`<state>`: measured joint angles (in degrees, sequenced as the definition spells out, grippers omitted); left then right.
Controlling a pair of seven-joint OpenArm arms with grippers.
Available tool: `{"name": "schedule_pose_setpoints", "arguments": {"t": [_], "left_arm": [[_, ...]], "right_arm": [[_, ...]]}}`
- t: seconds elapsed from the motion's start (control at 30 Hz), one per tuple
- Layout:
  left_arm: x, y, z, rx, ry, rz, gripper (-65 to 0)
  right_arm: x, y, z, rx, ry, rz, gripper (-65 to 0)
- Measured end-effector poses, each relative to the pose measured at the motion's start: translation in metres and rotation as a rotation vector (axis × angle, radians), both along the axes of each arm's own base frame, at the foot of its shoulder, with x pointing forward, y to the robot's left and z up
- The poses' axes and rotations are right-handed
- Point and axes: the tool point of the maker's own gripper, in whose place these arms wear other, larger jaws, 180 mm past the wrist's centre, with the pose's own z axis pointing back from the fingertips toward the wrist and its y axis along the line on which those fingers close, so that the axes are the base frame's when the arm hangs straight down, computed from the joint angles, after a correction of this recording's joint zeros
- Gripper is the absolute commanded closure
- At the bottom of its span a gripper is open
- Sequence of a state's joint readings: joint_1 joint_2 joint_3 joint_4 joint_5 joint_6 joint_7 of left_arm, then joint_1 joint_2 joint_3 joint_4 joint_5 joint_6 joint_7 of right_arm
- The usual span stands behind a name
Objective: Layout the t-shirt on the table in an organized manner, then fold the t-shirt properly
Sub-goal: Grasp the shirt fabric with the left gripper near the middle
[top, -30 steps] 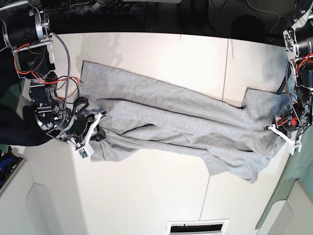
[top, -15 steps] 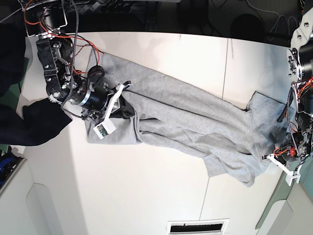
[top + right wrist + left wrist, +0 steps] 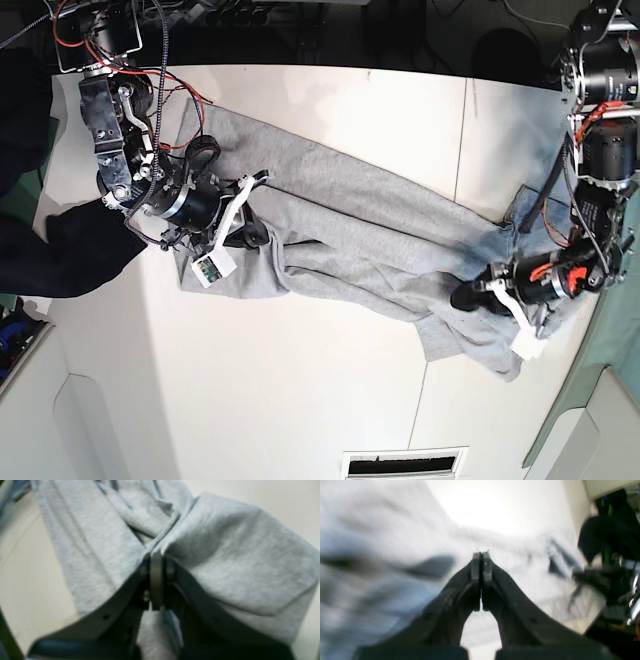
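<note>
Around the working area, one dark navy-black cloth (image 3: 60, 255) lies bunched just beside the right arm, spilling past the edge of the surface (image 3: 300, 400), and one slotted vent (image 3: 405, 464) sits in the surface well apart from both arms. A clutter of dark gear and cables lines the far edge, too dim to make out. One thin dark seam (image 3: 458, 160) crosses the white top.

One t-shirt (image 3: 360, 245), light heather grey, stretches in a long wrinkled band between the two arms, resting on the surface. No lettering shows on the side facing up.

Two arms are at work. The right gripper (image 3: 157, 562) has its jaws clamped on a gathered fold of the cloth, which fans out and hangs from the tips; its own cables and white camera housing hide part of that end of the shirt in the base view. The left gripper (image 3: 481, 557) has its jaws pressed together, tips meeting with no gap, over the grey fabric; the wrist view is blurred, so whether any cloth is pinched between them I cannot tell. In the base view that arm lies across the other end of the shirt, covering part of it.
</note>
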<state>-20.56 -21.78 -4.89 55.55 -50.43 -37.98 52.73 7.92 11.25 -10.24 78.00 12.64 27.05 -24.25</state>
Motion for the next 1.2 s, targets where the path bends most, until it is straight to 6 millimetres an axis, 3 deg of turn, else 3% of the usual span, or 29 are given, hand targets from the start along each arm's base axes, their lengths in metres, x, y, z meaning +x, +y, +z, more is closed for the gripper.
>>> {"name": "schedule_pose_setpoints", "arguments": {"t": [0.1, 0.2, 0.3, 0.37, 0.5, 0.63, 0.73, 0.9, 1.0, 1.03, 1.1, 1.2], "left_arm": [[-0.026, -0.026, -0.029, -0.028, 0.068, -0.024, 0.0], [-0.049, -0.041, -0.055, -0.018, 0.115, -0.034, 0.0], [-0.067, -0.040, -0.068, -0.028, 0.129, -0.014, 0.0], [-0.074, -0.038, -0.072, -0.038, 0.138, -0.006, 0.0], [-0.081, -0.040, -0.074, -0.068, 0.147, 0.007, 0.0], [-0.084, -0.041, -0.075, -0.075, 0.156, 0.005, 0.0], [-0.085, -0.041, -0.075, -0.076, 0.159, 0.003, 0.0], [-0.087, -0.042, -0.076, -0.077, 0.164, -0.001, 0.0], [-0.089, -0.042, -0.077, -0.083, 0.169, 0.004, 0.0], [-0.090, -0.042, -0.077, -0.082, 0.170, 0.003, 0.0], [-0.090, -0.042, -0.077, -0.082, 0.170, 0.003, 0.0], [-0.090, -0.042, -0.077, -0.081, 0.168, -0.001, 0.0]], "right_arm": [[0.022, -0.014, 0.010, -0.069, -0.052, -0.057, 0.0], [0.049, -0.038, 0.015, -0.140, -0.086, -0.149, 0.0], [0.065, -0.049, 0.015, -0.164, -0.082, -0.175, -21.5], [0.072, -0.051, 0.015, -0.166, -0.080, -0.182, -27.1], [0.080, -0.030, 0.031, -0.075, -0.106, -0.161, -26.9], [0.081, 0.008, 0.044, 0.007, -0.123, -0.124, -26.9], [0.077, 0.039, 0.042, 0.050, -0.108, -0.095, -26.9], [0.076, 0.061, 0.004, 0.022, -0.074, -0.065, -26.9], [0.067, 0.057, -0.034, -0.045, -0.009, -0.062, -26.9], [0.067, 0.057, -0.039, -0.038, -0.022, -0.072, -26.8], [0.069, 0.055, -0.044, -0.050, -0.004, -0.069, -20.3], [0.072, 0.053, -0.045, -0.105, -0.016, -0.042, -1.9]]}}
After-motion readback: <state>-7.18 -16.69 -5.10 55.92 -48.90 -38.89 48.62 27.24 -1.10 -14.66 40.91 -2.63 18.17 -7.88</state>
